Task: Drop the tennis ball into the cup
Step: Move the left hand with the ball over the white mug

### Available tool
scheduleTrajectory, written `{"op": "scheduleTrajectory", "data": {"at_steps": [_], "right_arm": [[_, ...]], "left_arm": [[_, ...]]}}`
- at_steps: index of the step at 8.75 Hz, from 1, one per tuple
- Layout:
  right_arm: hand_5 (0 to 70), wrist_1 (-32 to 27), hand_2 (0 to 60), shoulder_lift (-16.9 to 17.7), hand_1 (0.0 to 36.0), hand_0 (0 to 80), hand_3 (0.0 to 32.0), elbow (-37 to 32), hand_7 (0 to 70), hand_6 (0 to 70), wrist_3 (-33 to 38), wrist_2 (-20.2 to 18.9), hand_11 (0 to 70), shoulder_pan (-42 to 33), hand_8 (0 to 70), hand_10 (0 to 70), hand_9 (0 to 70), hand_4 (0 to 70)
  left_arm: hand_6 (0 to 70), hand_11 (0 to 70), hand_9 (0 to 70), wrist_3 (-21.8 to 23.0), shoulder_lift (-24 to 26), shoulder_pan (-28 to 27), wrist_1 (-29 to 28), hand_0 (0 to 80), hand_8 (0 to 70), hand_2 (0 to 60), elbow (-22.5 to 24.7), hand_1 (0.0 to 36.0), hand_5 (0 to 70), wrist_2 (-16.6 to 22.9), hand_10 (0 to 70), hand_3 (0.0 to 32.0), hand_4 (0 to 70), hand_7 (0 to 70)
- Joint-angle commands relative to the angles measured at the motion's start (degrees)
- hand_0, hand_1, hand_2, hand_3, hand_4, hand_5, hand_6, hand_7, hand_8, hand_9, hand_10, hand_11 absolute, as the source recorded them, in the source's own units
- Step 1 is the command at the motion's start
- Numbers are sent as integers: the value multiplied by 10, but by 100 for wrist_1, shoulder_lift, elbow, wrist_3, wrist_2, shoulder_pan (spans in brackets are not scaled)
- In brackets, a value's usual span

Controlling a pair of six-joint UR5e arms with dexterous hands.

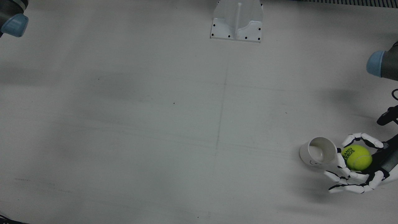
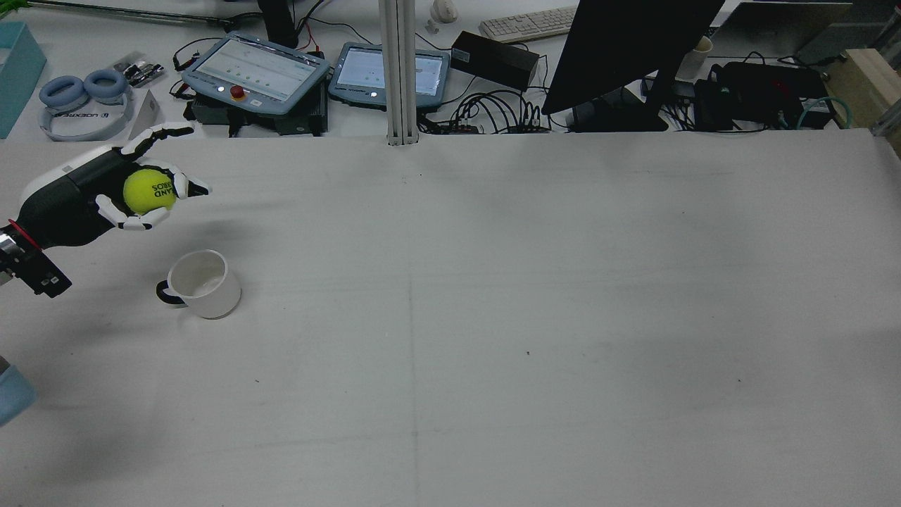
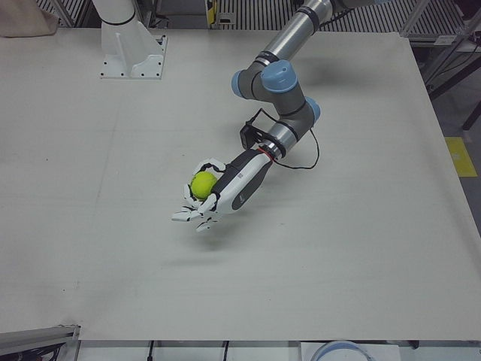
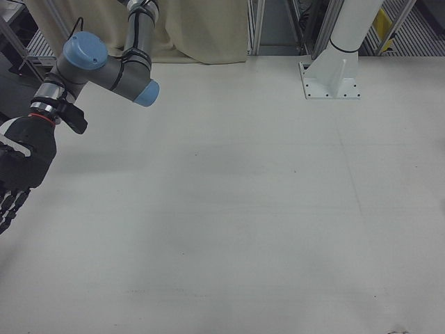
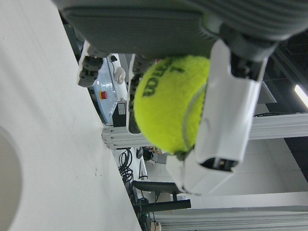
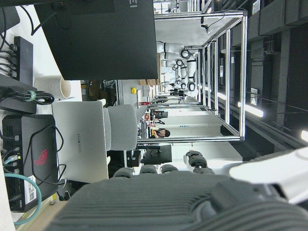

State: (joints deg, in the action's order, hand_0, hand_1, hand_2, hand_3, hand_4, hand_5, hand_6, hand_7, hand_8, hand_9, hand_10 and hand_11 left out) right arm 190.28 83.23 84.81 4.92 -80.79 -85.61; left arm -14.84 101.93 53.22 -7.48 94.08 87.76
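My left hand [image 1: 357, 169] is shut on a yellow-green tennis ball [image 1: 357, 157] and holds it above the table. The ball also shows in the rear view [image 2: 149, 191], the left-front view [image 3: 203, 184] and the left hand view [image 5: 173, 101]. A white cup [image 1: 318, 151] with a dark handle stands upright and empty on the table. From above, the ball is just beside the cup's rim, not over its mouth. In the rear view the cup [image 2: 200, 282] is below and right of the hand [image 2: 98, 201]. My right hand [image 4: 17, 174] hangs empty at the other side, fingers extended downward.
A white pedestal [image 1: 238, 21] is bolted at the robot's edge of the table. Past the table's far edge in the rear view are two tablets [image 2: 257, 70], headphones [image 2: 81, 91], cables and a dark monitor [image 2: 626, 49]. The left arm's elbow [image 3: 274, 79] reaches over the table.
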Motion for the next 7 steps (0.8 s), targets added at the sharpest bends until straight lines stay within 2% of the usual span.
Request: {"op": "scheduleTrajectory", "data": {"at_steps": [1, 2, 3, 4, 5, 6, 7], "right_arm": [[0, 0, 0, 0, 0, 0, 0, -9, 0, 0, 0, -7, 0, 0, 0, 0, 0, 0], [0, 0, 0, 0, 0, 0, 0, -9, 0, 0, 0, 2, 0, 0, 0, 0, 0, 0], [0, 0, 0, 0, 0, 0, 0, 0, 0, 0, 0, 2, 0, 0, 0, 0, 0, 0], [0, 0, 0, 0, 0, 0, 0, -9, 0, 0, 0, 2, 0, 0, 0, 0, 0, 0], [0, 0, 0, 0, 0, 0, 0, -9, 0, 0, 0, 2, 0, 0, 0, 0, 0, 0], [0, 0, 0, 0, 0, 0, 0, -9, 0, 0, 0, 2, 0, 0, 0, 0, 0, 0], [0, 0, 0, 0, 0, 0, 0, -9, 0, 0, 0, 2, 0, 0, 0, 0, 0, 0]], "left_arm": [[700, 138, 286, -45, -15, -320, 10, 800, 342, 494, -3, 360, 291, -13, 68, 274, 0, 520], [700, 136, 281, -45, -24, -347, 10, 800, 347, 494, -3, 360, 300, -13, 66, 284, 0, 502], [556, 138, 288, -62, -50, -425, -34, 800, 308, 451, -3, 360, 254, -13, 66, 290, 0, 538], [574, 133, 261, -89, -111, -539, -130, 800, 297, 414, -47, 360, 245, -13, 65, 300, 0, 495], [327, 125, 145, -133, -164, -558, -227, 673, 183, 331, -65, 349, 181, -13, 64, 310, 0, 322], [168, 107, 19, -150, -234, -558, -289, 539, 78, 220, -65, 256, 116, -22, 56, 316, 0, 129], [115, 89, 5, -159, -269, -558, -315, 502, 40, 170, -65, 212, 92, -22, 46, 320, 0, 85]]}}
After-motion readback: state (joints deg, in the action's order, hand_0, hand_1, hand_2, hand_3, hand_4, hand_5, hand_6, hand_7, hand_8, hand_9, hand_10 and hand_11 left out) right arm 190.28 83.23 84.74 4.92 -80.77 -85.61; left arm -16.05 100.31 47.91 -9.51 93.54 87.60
